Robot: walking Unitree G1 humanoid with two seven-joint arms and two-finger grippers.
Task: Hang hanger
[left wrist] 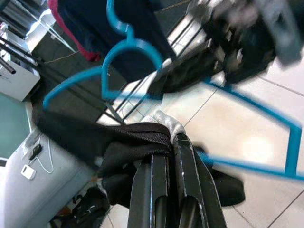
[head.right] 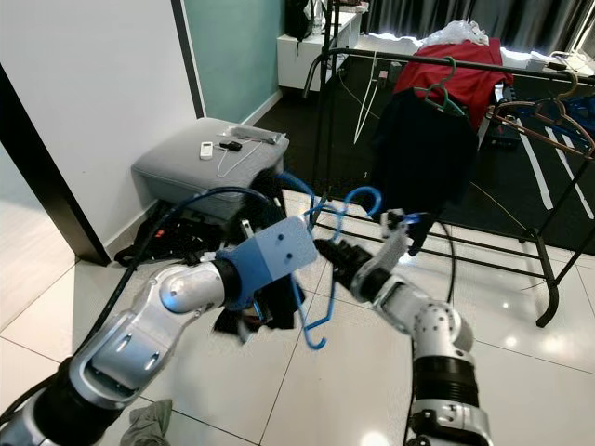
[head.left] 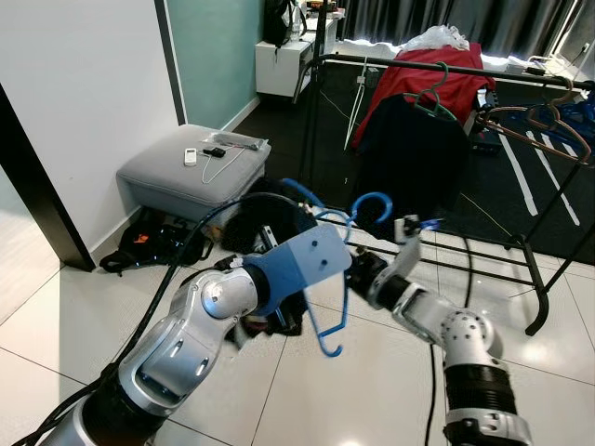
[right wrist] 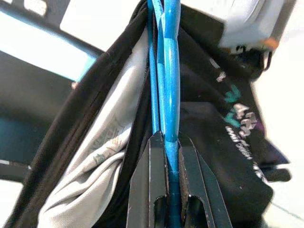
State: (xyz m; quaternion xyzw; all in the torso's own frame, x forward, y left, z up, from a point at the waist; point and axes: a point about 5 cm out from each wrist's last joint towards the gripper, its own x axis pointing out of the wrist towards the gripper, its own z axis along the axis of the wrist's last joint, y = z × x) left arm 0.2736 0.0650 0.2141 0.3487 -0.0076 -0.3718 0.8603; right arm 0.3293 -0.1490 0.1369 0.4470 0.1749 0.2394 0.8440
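Note:
A blue hanger [head.left: 372, 201] hangs in the air between my two arms, above the tiled floor. A black garment [left wrist: 118, 142] with a pale lining is draped on it. My right gripper [right wrist: 170, 138] is shut on the hanger's blue wire, reaching in from the right [head.right: 332, 253]. My left gripper [left wrist: 171, 143] is shut on a fold of the black garment; in the eye views its blue wrist block [head.left: 302, 265] hides the fingers. The black clothes rack [head.left: 446, 67] stands beyond, about an arm's length further, with a dark shirt [head.left: 414, 149] hanging on it and a red garment [head.left: 429, 76] lying behind it.
Brown hangers [head.left: 539, 121] hang at the rack's right end. A grey ottoman [head.left: 191, 167] with a remote and cable stands to the left by the white wall. A dark bag [head.left: 149, 246] lies at its foot. The rack's base bars [head.left: 483, 269] run along the floor.

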